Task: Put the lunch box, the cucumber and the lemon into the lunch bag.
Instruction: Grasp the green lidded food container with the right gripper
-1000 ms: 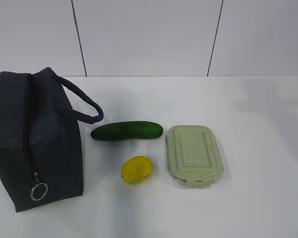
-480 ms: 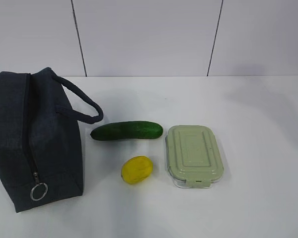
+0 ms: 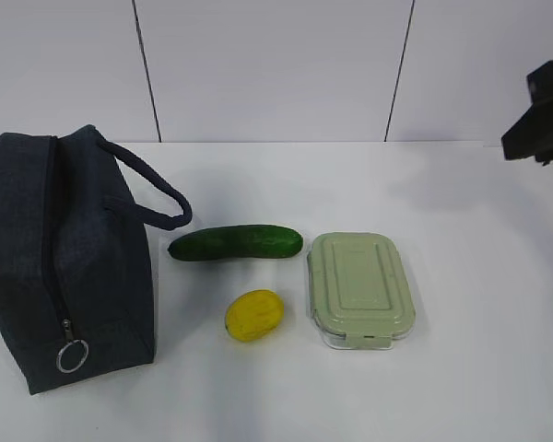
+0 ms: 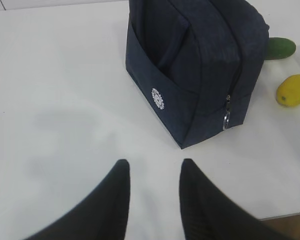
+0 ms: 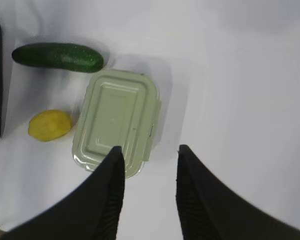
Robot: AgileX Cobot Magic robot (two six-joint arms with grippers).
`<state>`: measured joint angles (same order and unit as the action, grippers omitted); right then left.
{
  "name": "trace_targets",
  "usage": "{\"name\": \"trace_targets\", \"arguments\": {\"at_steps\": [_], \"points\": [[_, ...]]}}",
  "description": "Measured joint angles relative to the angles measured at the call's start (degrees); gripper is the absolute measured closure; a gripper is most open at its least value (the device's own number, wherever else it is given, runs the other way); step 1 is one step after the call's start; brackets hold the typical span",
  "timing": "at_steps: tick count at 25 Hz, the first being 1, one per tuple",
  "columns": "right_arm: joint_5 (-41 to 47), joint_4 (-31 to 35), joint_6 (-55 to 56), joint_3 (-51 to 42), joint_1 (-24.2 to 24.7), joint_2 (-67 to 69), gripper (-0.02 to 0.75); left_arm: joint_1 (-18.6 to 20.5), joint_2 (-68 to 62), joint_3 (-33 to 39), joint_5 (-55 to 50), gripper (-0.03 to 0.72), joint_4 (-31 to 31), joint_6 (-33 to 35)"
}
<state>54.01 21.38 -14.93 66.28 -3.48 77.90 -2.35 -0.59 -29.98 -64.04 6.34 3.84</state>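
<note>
Opening the zipped bag (image 3: 69, 267) comes first: both grippers, left (image 4: 152, 167) and right (image 5: 147, 152), hang empty, jaws apart; pinch the ring pull (image 4: 225, 119) squarely

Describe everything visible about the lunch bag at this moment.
The lunch bag is a boxy, dark navy fabric bag standing on the white table, left of the cucumber and the lemon. Its zipper looks closed, with a silver ring pull hanging at the near end. A padded loop handle arches toward the cucumber. One side has an open pocket and a small white round logo. Neither hand touches it.
</note>
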Motion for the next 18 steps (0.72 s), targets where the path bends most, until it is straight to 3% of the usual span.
{"name": "trace_targets", "arguments": {"at_steps": [7, 13, 18], "points": [[1.81, 6.68, -7.82, 0.00, 0.10, 9.25, 0.428, 0.00, 0.00, 0.00, 0.00, 0.446, 0.00, 0.00], [4.51, 9.95, -11.38, 1.92, 0.93, 14.09, 0.222, 0.00, 0.00, 0.00, 0.00, 0.446, 0.00, 0.00], [10.98, 10.07, -12.47, 7.01, 0.93, 17.54, 0.153, 0.00, 0.00, 0.00, 0.00, 0.446, 0.00, 0.00]]}}
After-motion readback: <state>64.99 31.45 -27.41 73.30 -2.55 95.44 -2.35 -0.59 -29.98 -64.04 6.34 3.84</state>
